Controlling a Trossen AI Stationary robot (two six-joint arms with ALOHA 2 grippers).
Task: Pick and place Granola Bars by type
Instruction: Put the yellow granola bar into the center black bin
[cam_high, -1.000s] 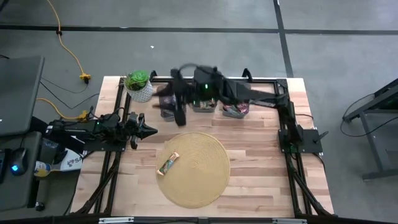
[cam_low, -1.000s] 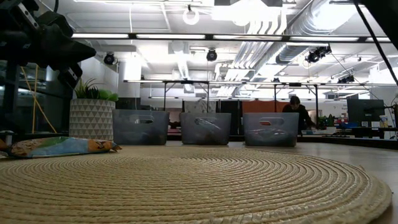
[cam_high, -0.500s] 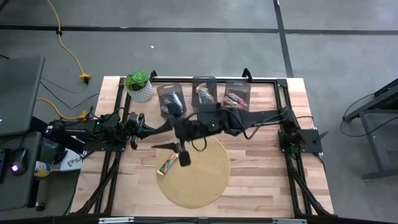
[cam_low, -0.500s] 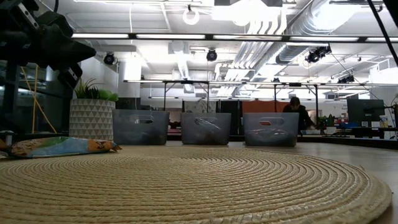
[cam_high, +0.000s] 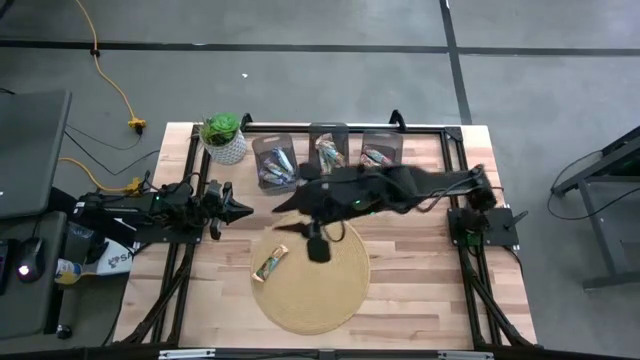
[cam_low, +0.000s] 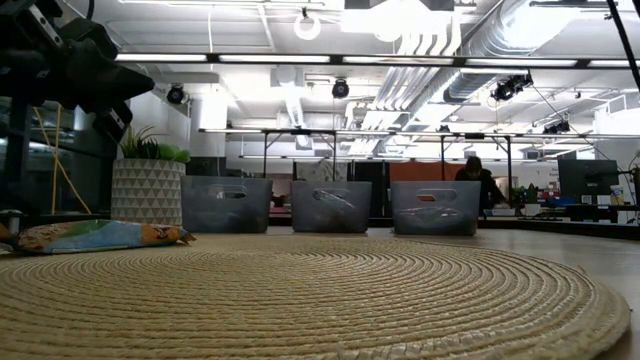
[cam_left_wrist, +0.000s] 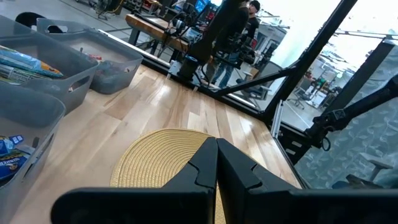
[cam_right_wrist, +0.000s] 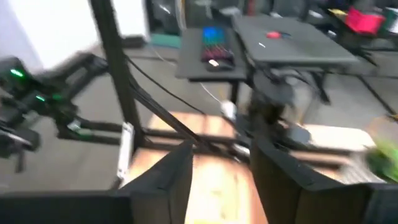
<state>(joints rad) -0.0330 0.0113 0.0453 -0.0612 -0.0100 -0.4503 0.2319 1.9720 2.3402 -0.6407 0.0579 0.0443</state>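
Observation:
One Granola Bar (cam_high: 270, 262) in a tan and green wrapper lies flat on the left part of the round straw mat (cam_high: 320, 285); the low view shows this bar (cam_low: 100, 236) at the mat's left edge. More bars lie in three clear bins (cam_high: 328, 152) at the table's far side. My right gripper (cam_high: 283, 207) hangs high over the mat's far edge, pointing toward the table's left, open and with nothing in it (cam_right_wrist: 221, 177). My left gripper (cam_high: 238, 210) waits at the table's left side, level and shut (cam_left_wrist: 216, 163).
A potted plant (cam_high: 222, 137) in a white pot stands at the far left corner beside the bins. Black frame rails (cam_high: 180, 270) run along the table's left and right sides. A person (cam_low: 472, 172) shows far off in the room behind.
My right gripper has swung from above the bins toward the table's near edge, out over the mat's far part, and has then drawn back a little toward the right. The three bins now show mostly uncovered. The bar on the mat has not moved.

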